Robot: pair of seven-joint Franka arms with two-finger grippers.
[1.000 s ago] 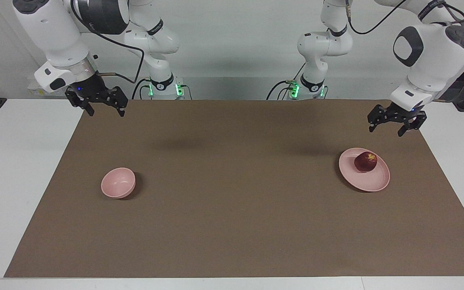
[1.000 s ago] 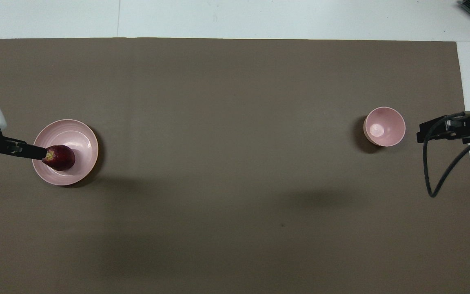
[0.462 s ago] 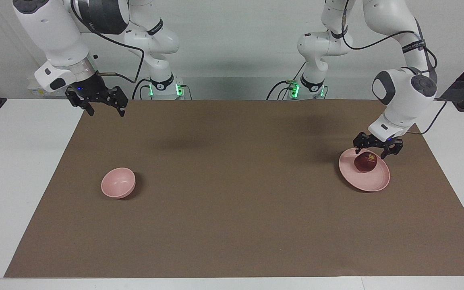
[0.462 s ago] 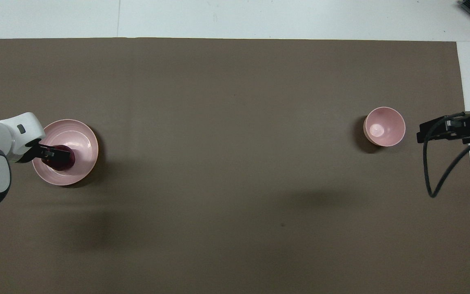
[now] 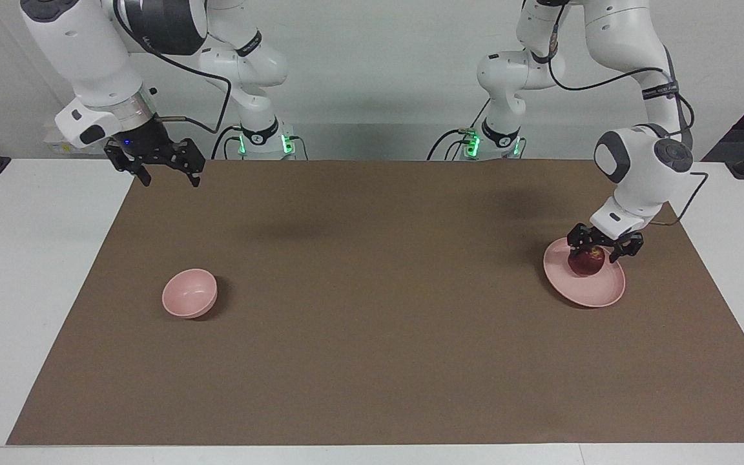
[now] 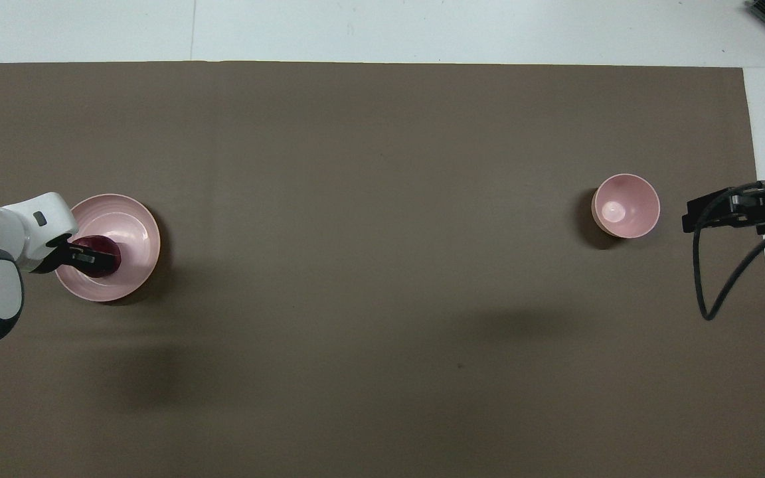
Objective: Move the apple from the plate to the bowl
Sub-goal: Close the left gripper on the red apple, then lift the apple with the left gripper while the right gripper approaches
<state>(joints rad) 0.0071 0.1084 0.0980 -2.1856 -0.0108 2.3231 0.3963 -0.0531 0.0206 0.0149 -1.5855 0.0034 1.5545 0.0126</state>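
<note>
Where the table meets the robots' end, the right gripper hangs over the edge of the brown mat toward the right arm's end, its fingers spread and nothing between them — that arm waits. Out from there, the left gripper is down on the apple, fingers starting to close around its upper sides; the overhead view shows the gripper covering most of the fruit. The apple sits on the plate, on the part of it nearer the robots, at the left arm's end of the table. At about the same distance from the robots but well apart, toward the right arm's end, stands the bowl, with nothing in it.

By my judgement the apple is firm, moderately heavy for its size and smooth-skinned — a round body that can roll or squirt out of a shallow pinch. Holding across its widest girth looks safest. The light plate may shift if dragged.
</note>
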